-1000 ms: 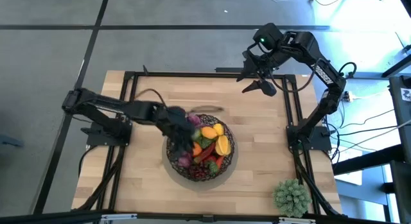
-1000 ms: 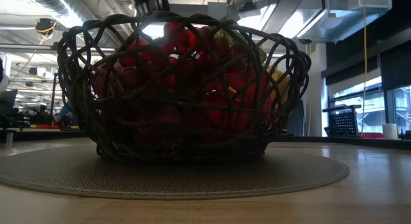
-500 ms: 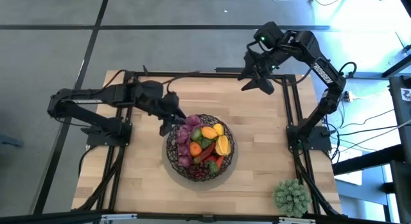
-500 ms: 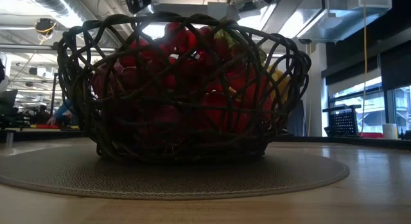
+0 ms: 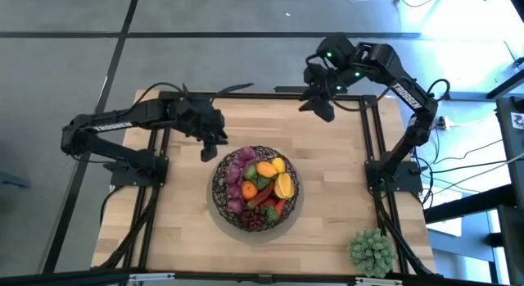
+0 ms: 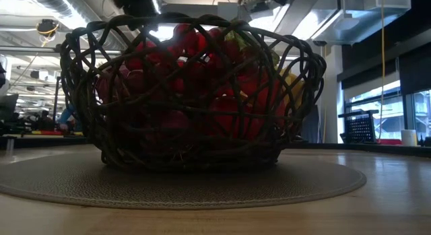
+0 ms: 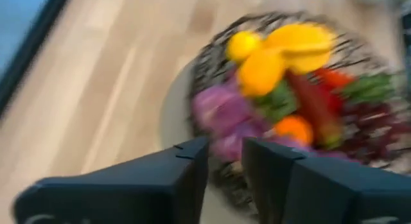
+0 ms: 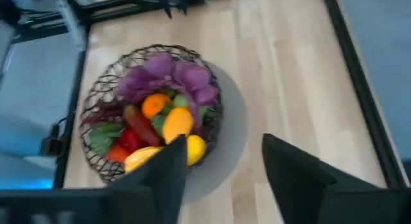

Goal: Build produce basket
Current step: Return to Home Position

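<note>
1. The basket (image 5: pixel 255 188) sits on the wooden table (image 5: pixel 327 196), just below the middle of the high view, on a round mat (image 6: pixel 202 184).
2. The basket holds the produce: purple onions (image 5: pixel 240 165) on its upper-left side, an orange (image 5: pixel 248 190) near its middle, yellow lemons (image 5: pixel 282 184) to the right and red peppers (image 5: pixel 274 209) lower down.
3. In the low view the basket fills the centre of the frame, with red and purple fruit showing through its dark wire.
4. The left gripper (image 5: pixel 208 152) hangs just up and left of the basket's rim, clear of it. In the left wrist view its fingers (image 7: pixel 186 179) stand a narrow gap apart and hold nothing.
5. The right gripper (image 5: pixel 321 110) is in the upper right of the high view, over the table's far edge and well apart from the basket. Its fingers (image 8: pixel 292 172) are spread wide and empty.
6. A pale green spiky plant (image 5: pixel 370 251) stands at the lower right corner of the table.
</note>
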`<state>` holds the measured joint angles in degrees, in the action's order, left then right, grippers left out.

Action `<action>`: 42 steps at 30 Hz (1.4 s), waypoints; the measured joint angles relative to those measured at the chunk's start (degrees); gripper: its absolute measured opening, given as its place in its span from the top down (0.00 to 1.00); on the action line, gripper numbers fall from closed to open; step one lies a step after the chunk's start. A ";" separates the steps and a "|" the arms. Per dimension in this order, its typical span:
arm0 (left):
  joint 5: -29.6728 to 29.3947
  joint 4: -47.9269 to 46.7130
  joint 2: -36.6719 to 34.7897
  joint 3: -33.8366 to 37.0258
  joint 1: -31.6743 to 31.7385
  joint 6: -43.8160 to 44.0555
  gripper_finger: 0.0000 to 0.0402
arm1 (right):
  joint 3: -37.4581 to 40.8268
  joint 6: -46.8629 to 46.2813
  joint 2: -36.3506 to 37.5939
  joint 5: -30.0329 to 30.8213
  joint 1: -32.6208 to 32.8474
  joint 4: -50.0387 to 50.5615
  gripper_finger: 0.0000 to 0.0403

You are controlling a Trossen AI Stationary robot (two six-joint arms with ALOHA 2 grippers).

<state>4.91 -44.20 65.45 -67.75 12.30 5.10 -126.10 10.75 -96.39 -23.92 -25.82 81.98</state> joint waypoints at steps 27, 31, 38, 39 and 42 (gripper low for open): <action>15.86 -18.37 17.35 0.09 23.66 -29.70 1.00 | 0.04 -4.84 -24.82 15.78 1.04 5.59 1.00; 18.70 -20.22 20.61 0.09 23.53 -33.79 1.00 | 0.04 -5.00 -27.81 13.00 1.30 5.06 1.00; 20.27 -19.75 25.93 0.09 23.23 -35.95 1.00 | 0.04 -4.50 -31.82 11.49 1.68 2.04 1.00; 20.34 -19.77 26.53 0.09 23.25 -36.35 1.00 | 0.04 -4.48 -32.27 10.76 1.70 1.38 1.00; 21.50 -19.81 27.99 0.09 22.97 -36.83 1.00 | 0.04 -4.43 -33.58 8.04 1.81 -1.52 1.00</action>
<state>26.41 -64.01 93.44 -67.66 35.27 -31.73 -126.06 6.32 -129.97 -15.88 -24.01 80.47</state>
